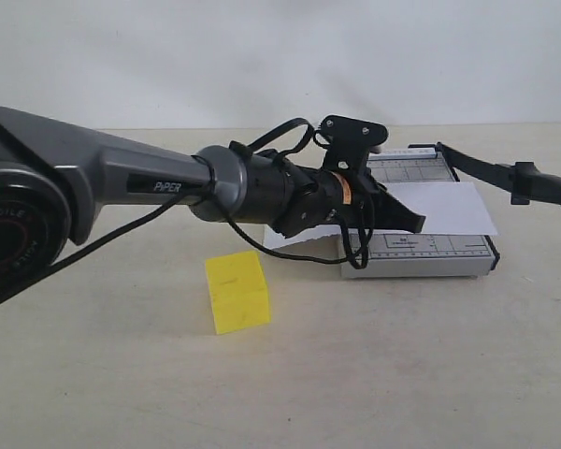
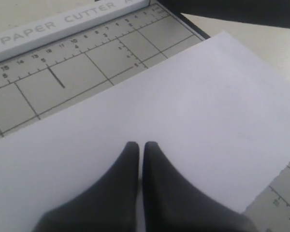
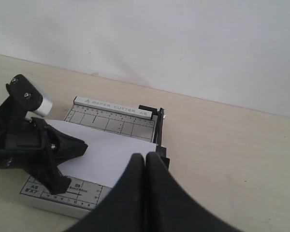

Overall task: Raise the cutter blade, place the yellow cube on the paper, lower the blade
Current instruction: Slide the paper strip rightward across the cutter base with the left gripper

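Note:
The yellow cube [image 1: 237, 291] stands on the table, left of and nearer than the grey cutter base [image 1: 421, 248]. The white paper [image 1: 449, 206] lies across the base. My left gripper [image 1: 413, 223] reaches over the paper [image 2: 183, 106], fingers [image 2: 130, 159] together and empty just above the sheet. The cutter blade [image 1: 477, 166] slants up off the base's right edge, its thick handle [image 1: 547, 185] out over the table. My right gripper [image 3: 146, 157] is shut with nothing seen between its fingers; the blade [image 3: 159, 125] runs toward it and passes behind them.
The left arm's grey forearm [image 1: 122, 173] and its looping black cable [image 1: 290, 253] span the table above the cube. A white ruler bar marked PAPER CUTTER [image 3: 116, 105] edges the base's far side. A white wall rises behind the beige tabletop [image 1: 402, 374].

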`<move>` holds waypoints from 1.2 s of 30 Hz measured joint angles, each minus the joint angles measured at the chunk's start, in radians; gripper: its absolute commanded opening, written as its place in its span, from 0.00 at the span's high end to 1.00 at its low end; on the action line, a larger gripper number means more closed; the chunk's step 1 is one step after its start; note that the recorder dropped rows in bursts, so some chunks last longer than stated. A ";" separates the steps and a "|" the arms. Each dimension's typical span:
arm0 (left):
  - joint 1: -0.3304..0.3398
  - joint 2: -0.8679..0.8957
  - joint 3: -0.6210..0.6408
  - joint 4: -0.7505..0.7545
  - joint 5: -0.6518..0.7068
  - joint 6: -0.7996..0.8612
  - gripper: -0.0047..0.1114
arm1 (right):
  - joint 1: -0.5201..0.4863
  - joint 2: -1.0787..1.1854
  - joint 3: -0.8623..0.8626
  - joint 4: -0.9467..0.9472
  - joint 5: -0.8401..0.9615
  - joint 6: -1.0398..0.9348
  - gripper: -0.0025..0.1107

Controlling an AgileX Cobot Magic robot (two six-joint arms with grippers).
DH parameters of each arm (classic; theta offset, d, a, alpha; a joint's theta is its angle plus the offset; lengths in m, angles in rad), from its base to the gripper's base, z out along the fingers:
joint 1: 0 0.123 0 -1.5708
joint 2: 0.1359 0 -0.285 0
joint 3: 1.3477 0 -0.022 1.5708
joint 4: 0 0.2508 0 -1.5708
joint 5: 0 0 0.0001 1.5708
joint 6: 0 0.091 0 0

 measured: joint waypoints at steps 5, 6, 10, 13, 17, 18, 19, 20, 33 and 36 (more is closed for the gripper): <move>-0.005 0.069 -0.147 0.000 0.071 0.000 0.92 | 0.000 0.000 0.000 0.000 0.021 0.000 0.98; -0.006 0.079 -0.165 0.000 0.087 0.000 0.92 | 0.000 0.000 0.000 0.000 0.021 0.000 0.98; -0.016 0.093 -0.208 0.000 0.128 0.000 0.92 | 0.000 0.000 0.000 0.000 0.021 0.000 0.98; -0.032 0.095 -0.212 -0.002 0.140 0.000 0.92 | 0.000 0.000 0.000 0.000 0.021 0.000 0.98; -0.040 0.095 -0.212 -0.002 0.133 0.000 0.92 | 0.000 0.000 0.000 0.000 0.021 0.000 0.98; -0.040 0.095 -0.212 -0.002 0.131 0.000 0.92 | 0.000 0.000 0.000 -0.002 0.021 0.000 0.98; -0.040 0.095 -0.212 -0.002 0.128 0.000 0.92 | 0.000 0.000 0.000 -0.002 0.021 0.000 0.98; -0.040 0.097 -0.212 -0.002 0.125 0.000 0.92 | 0.000 0.000 0.000 -0.002 0.021 0.000 0.98; -0.040 0.117 -0.217 -0.004 0.060 -0.035 0.92 | 0.000 0.000 0.000 -0.002 0.030 0.000 0.98; -0.040 0.119 -0.217 -0.004 0.050 -0.044 0.92 | 0.000 0.000 0.000 -0.002 0.030 0.000 0.98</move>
